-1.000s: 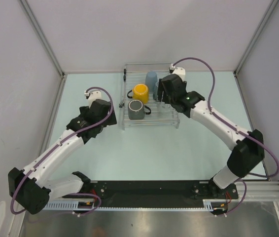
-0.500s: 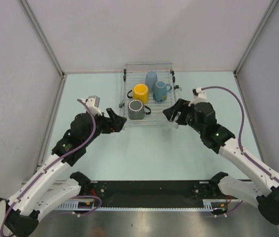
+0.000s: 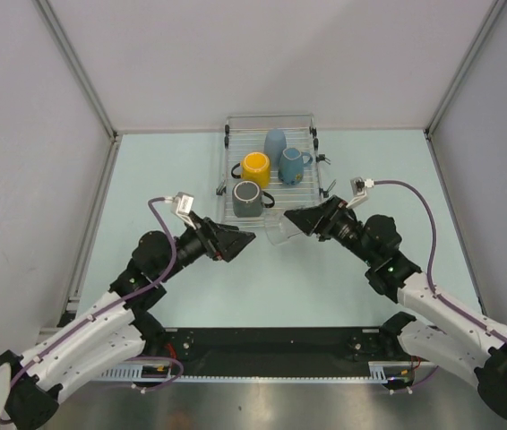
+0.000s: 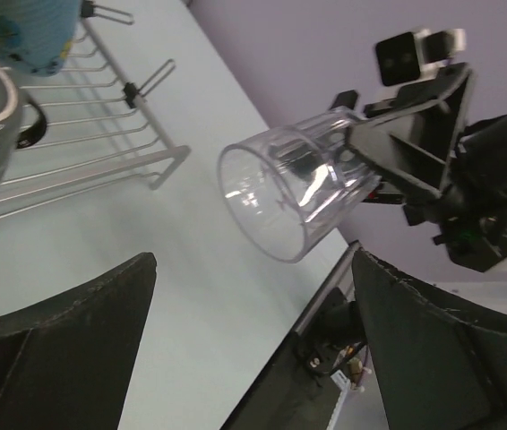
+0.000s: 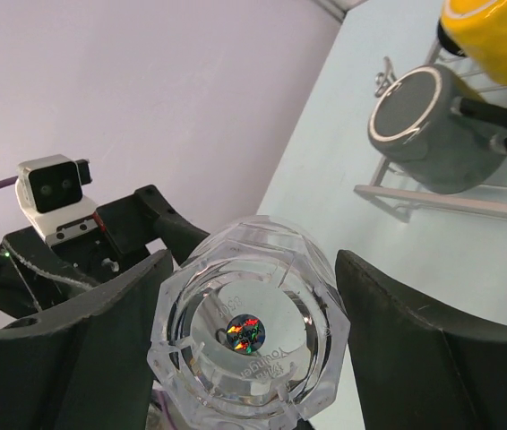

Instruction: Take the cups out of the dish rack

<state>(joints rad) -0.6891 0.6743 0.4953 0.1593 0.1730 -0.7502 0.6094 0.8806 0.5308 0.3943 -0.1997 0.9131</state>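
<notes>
1. Four cups stood in the silver wire dish rack (image 3: pixel 238 143) at the middle of the far edge of the pale green counter (image 3: pixel 164 170) in the overhead view: a yellow mug (image 3: pixel 255 168), a dark grey mug (image 3: pixel 246 199), a blue handled mug (image 3: pixel 291 165) and a pale blue handleless cup (image 3: pixel 275 141). The clear glass tumbler (image 3: pixel 279 233) hung over the counter's middle, out of the rack and just beside its near rail. It was grasped by the right claw (image 3: pixel 294 219), and the left claw (image 3: pixel 240 238) pointed at it from close by.
2. From the left wrist, the tumbler lay sideways in the air with its open mouth facing the camera, the right claw pinching its base end. The left claw's fingers (image 4: pixel 65 340) were spread wide and empty, probably to take the rim end in a handover.
3. From the right wrist, the tumbler's faceted base sat clenched between the right fingers (image 5: pixel 433 358). Gripping the base likely left the body free for the other claw, which could then stand it toward the counter's left edge.
</notes>
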